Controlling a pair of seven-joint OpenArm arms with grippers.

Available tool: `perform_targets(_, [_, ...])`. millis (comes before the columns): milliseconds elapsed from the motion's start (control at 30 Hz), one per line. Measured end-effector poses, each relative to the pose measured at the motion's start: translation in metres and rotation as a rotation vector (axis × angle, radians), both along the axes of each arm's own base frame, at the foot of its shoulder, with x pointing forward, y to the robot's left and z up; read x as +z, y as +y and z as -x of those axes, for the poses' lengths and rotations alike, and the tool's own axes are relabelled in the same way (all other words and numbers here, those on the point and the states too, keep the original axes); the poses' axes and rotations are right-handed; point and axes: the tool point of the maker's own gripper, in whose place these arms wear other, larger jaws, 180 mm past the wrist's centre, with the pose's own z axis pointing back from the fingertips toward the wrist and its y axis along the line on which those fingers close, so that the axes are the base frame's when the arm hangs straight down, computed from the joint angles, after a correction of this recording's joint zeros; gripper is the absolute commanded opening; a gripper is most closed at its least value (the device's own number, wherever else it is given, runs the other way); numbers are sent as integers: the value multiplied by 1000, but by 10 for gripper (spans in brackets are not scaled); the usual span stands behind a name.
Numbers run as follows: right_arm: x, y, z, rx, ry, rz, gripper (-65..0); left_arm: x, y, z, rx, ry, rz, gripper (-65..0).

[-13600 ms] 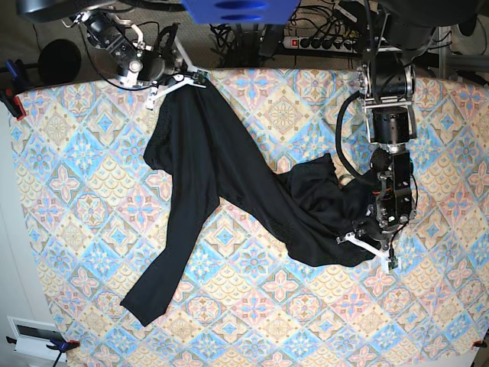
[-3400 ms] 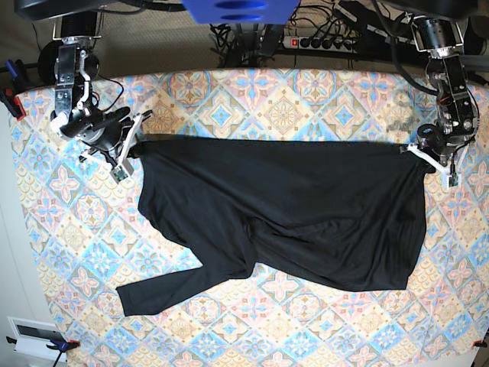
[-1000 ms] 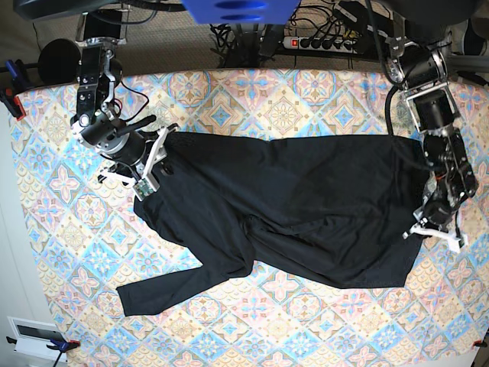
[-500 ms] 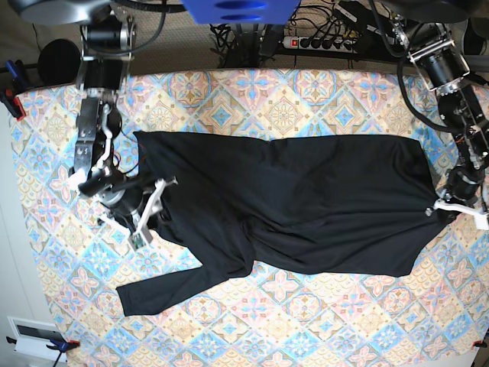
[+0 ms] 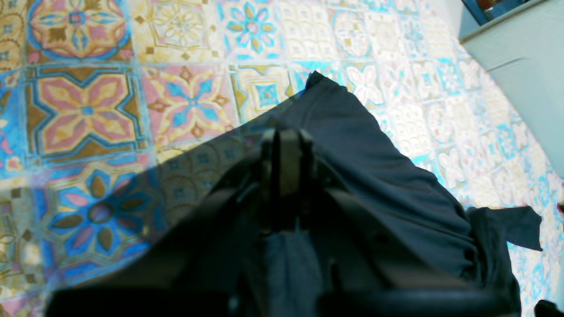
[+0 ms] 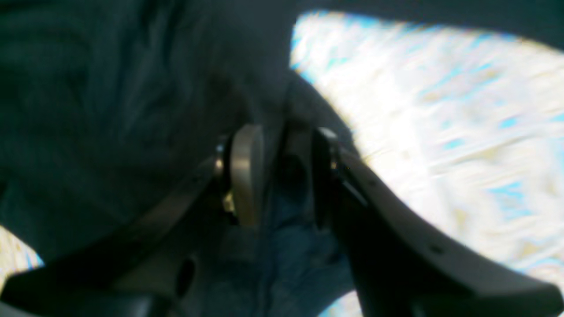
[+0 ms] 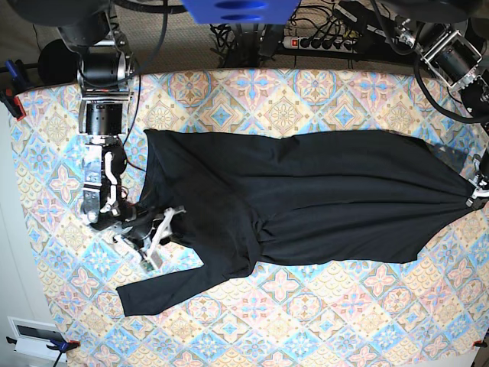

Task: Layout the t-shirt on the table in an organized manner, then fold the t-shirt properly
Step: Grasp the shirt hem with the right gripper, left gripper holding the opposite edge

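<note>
The black t-shirt point(image 7: 306, 206) lies stretched across the patterned table point(image 7: 306, 99), with one long sleeve point(image 7: 176, 283) trailing toward the front left. My right gripper point(image 7: 159, 238) is at the shirt's left lower edge; in the right wrist view the right gripper point(image 6: 282, 176) has dark t-shirt point(image 6: 110, 110) fabric below its parted, empty fingers. My left gripper point(image 7: 476, 191) sits at the far right table edge, where the shirt tapers to a pulled point. In the left wrist view the left gripper point(image 5: 286, 145) is shut, with the t-shirt point(image 5: 374, 167) draped from it over the table point(image 5: 88, 110).
A power strip point(image 7: 321, 42) and cables lie behind the table's back edge. A clamp point(image 7: 11, 99) grips the left corner. A white box point(image 7: 34, 336) sits off the front left. A grey wall point(image 5: 520, 66) stands beyond the table edge.
My right gripper has moved toward the front along the left side, open above the shirt. My left gripper has moved out to the right edge, drawing that side into a point.
</note>
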Motion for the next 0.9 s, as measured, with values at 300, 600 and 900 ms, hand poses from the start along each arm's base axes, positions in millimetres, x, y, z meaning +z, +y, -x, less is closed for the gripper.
perform_targets(300, [-5, 26, 1, 71, -26, -8, -339, 3, 8, 5, 0, 17, -24, -650])
perform_targets(600, [-34, 20, 8, 34, 38, -41, -338, -1, 18, 20, -5, 73, -61, -650])
perform_targets(900, [-39, 27, -1, 2, 12, -105, -338, -6, 22, 29, -2, 104, -74, -650])
